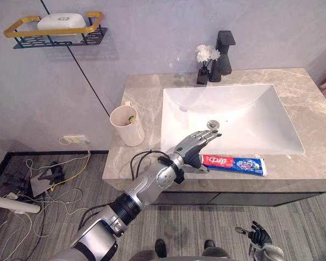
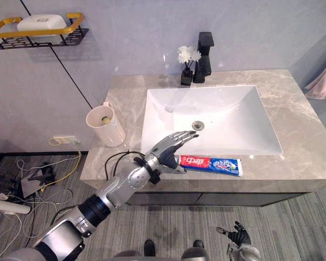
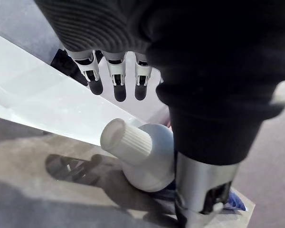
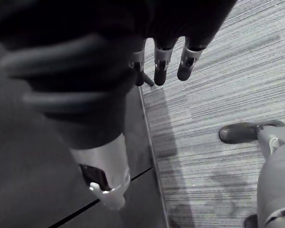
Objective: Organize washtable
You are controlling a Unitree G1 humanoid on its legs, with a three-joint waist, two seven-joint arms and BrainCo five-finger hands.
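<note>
At the wrist we see the toothpaste tube [image 1: 236, 163] with its ribbed white cap [image 3: 126, 137]; from the head, our straight-fingered left hand [image 1: 192, 147] covers that end at the counter [image 1: 309, 92] front edge. Our right hand [image 1: 259, 235] hangs low, fingers relaxed. The cream cup [image 1: 127, 130] holds something small.

left hand [image 1: 191, 149]: silver fingers, dark tips | wrist: dark ribbed cover | arm [image 1: 145, 188]: silver-grey

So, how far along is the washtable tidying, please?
Early: nothing looks put away. The toothpaste tube lies loose on the counter, apart from the cup. The open left hand is over its cap end; grasping and placing it remain. The right hand hangs idle.
</note>
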